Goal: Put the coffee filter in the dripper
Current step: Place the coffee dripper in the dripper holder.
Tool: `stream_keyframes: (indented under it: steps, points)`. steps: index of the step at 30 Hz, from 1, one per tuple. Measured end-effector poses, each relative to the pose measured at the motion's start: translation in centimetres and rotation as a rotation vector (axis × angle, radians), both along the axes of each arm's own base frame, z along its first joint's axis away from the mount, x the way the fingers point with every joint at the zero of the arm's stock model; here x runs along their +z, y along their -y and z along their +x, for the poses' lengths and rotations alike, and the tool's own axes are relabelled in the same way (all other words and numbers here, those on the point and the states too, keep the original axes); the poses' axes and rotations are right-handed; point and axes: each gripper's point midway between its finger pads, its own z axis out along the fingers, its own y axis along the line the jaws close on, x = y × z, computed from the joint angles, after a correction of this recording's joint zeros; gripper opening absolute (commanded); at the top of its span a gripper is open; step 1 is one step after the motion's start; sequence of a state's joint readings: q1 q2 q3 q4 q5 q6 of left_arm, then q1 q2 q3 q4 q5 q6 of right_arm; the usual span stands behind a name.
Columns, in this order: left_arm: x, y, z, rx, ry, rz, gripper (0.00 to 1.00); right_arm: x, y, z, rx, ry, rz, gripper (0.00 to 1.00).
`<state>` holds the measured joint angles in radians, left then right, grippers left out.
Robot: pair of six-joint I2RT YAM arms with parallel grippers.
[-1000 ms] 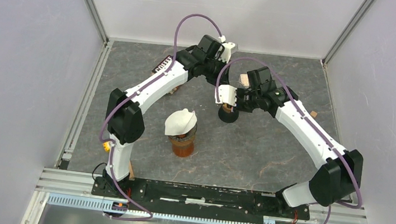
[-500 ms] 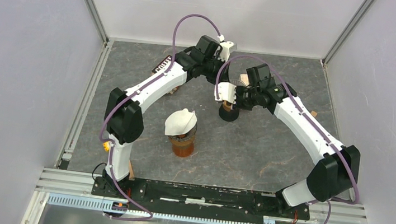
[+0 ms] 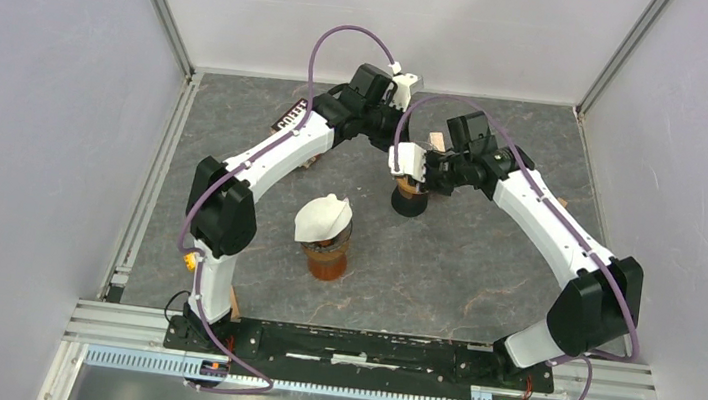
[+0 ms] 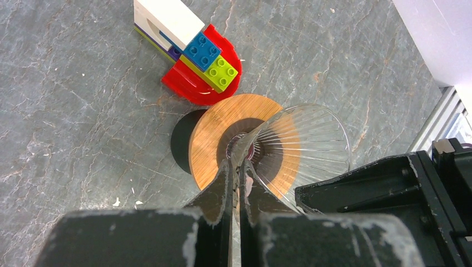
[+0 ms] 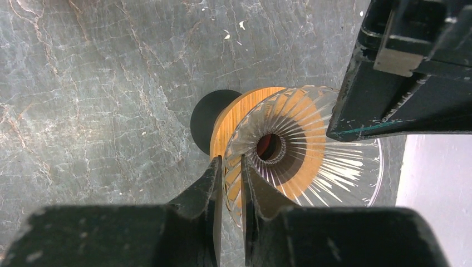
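The left gripper (image 4: 238, 167) and right gripper (image 5: 230, 164) are clamping the glass dripper (image 4: 311, 139) by its thin rim, likely stiff, slippery, fragile.

The left arm (image 3: 281, 146) and right arm (image 3: 549, 222) meet over the dripper (image 3: 408, 204); the coffee filter (image 3: 323, 219) caps an amber jar (image 3: 327, 260).

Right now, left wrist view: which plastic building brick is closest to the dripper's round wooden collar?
The red curved brick: its rounded edge lies beside the wooden collar. Blue brick, lime-green brick and white block lie farther.
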<state>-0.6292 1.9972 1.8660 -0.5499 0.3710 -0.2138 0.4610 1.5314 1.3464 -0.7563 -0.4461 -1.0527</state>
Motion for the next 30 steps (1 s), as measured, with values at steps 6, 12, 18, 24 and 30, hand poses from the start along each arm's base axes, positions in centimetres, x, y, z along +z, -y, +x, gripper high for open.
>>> stream_keyframes:
  steps: [6,12,18,24,30]
  points:
    - [-0.06,0.02,0.03,-0.001,0.003,0.000,0.02,-0.04,-0.21,-0.04,0.004,-0.015,0.022,0.00]
    - [-0.22,0.06,0.07,-0.003,0.006,-0.003,0.02,-0.55,-0.19,0.10,-0.002,-0.027,0.036,0.00]
    - [-0.36,0.15,0.14,-0.010,0.024,-0.010,0.02,-0.73,-0.39,0.15,-0.008,-0.022,0.057,0.00]
    - [-0.39,0.22,0.28,-0.014,0.034,-0.011,0.02,-0.82,-0.52,0.29,-0.025,-0.032,0.070,0.00]
    - [-0.40,0.37,0.78,-0.020,0.056,-0.013,0.02,-0.74,-0.57,0.75,-0.052,-0.045,0.083,0.01]
